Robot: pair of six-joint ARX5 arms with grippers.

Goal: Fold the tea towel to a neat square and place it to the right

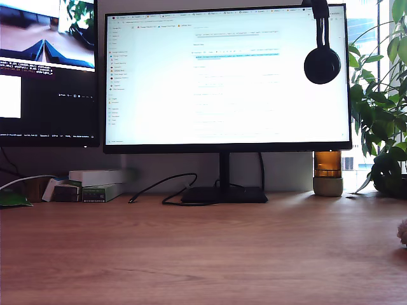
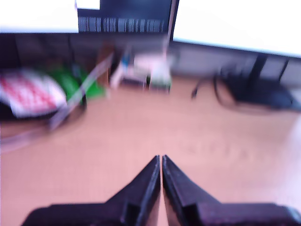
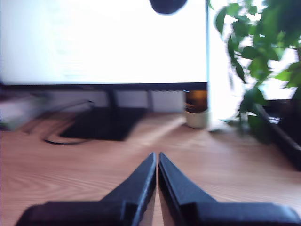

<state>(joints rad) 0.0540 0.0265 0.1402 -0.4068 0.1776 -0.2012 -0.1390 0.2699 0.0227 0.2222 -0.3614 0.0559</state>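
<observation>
The exterior view is showing me the wooden worktop in front of the big monitor, with headphones hanging over its top corner on the exterior view's right and a second screen at the exterior view's left. Neither arm is appearing there. At the exterior view's right edge a small pale fluffy shape is peeking in — possibly the tea towel, but too little is showing for me to tell.

The first wrist view, badly blurred, is giving me what the exterior view is missing: my first gripper, jaws pressed together and holding nothing, hanging over bare worktop and facing the small boxes under the screens, with a red-and-white patterned object beside them.

The second wrist view is showing my second gripper — jaws likewise pressed together, empty — facing the monitor stand, an amber jar and the leafy plant.
</observation>
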